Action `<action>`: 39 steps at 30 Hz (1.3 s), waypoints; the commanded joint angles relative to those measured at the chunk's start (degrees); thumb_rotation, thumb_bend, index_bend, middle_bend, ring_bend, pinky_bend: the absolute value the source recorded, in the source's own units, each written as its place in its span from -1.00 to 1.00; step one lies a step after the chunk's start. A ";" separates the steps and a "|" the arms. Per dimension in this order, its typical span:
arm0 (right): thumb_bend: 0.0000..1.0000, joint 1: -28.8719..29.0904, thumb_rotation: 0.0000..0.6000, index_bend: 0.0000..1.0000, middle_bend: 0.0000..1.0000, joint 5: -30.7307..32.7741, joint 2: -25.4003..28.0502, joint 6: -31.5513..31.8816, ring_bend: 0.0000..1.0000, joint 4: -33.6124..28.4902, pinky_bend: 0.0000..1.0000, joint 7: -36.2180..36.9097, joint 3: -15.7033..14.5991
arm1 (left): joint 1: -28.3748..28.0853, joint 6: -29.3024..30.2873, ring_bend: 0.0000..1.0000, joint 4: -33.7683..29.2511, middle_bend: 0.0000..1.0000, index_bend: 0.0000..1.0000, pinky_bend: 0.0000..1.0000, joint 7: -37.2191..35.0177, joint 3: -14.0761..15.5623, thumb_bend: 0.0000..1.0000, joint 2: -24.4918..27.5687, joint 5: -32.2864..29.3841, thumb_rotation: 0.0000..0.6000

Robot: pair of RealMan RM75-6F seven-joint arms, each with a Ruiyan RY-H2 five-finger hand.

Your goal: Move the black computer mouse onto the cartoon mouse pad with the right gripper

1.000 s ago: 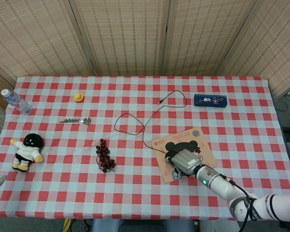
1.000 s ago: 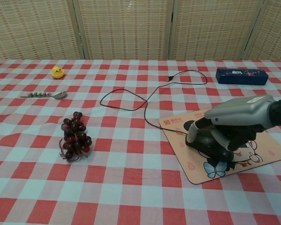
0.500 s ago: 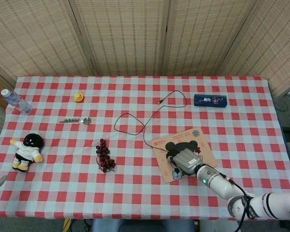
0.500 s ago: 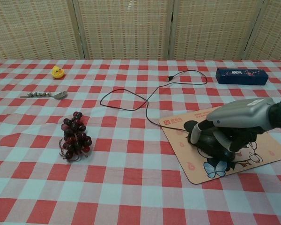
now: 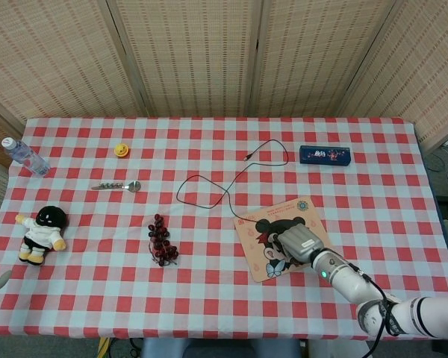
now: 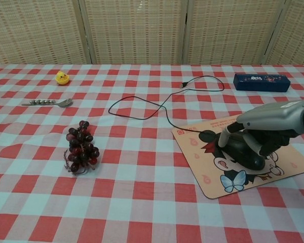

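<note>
Right hand (image 6: pixel 266 132) is wrapped over the black computer mouse (image 6: pixel 244 153), fingers curled down around it, and the mouse sits on the cartoon mouse pad (image 6: pixel 207 177) right under the palm. Its black cable (image 6: pixel 157 109) loops away beyond and left of the hand. Further left lies a bunch of grapes (image 6: pixel 81 147), and far behind the hand a blue pencil case (image 6: pixel 261 82).

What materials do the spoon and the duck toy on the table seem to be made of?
Spoon: probably metal, since it is grey and its bowl gives a glossy reflection.
Duck toy: probably rubber or soft plastic, smooth and evenly yellow; it is too small to be sure.
</note>
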 commanded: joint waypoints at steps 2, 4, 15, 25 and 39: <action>1.00 -0.48 1.00 -0.58 1.00 -0.14 0.28 0.06 1.00 0.92 1.00 0.97 -0.05 | -0.05 -0.09 0.01 -0.03 0.66 1.00 0.08 0.07 0.04 -0.62 0.00 0.10 1.00; 1.00 -0.73 1.00 -0.58 1.00 -0.25 0.25 0.13 1.00 1.56 1.00 1.57 0.08 | -0.08 -0.16 0.02 -0.06 0.66 1.00 0.08 0.15 0.08 -0.62 -0.04 0.15 1.00; 1.00 -3.39 1.00 -0.58 1.00 -5.65 1.25 1.48 1.00 1.84 1.00 7.43 1.76 | -0.12 -0.31 0.01 0.07 0.66 1.00 0.08 0.24 0.10 -0.62 -0.12 0.10 1.00; 1.00 -9.43 1.00 -0.58 1.00 -13.41 7.80 7.09 1.00 -2.49 1.00 11.47 -0.02 | -0.30 -0.55 0.01 -0.11 0.66 1.00 0.08 0.99 0.37 -0.62 -0.35 0.68 1.00; 0.64 -22.17 1.00 -0.52 0.62 -25.90 12.28 25.09 0.47 -2.81 0.91 16.11 -0.92 | -1.12 -1.96 0.01 0.10 0.66 1.00 0.08 2.81 0.88 -0.62 -1.33 1.22 1.00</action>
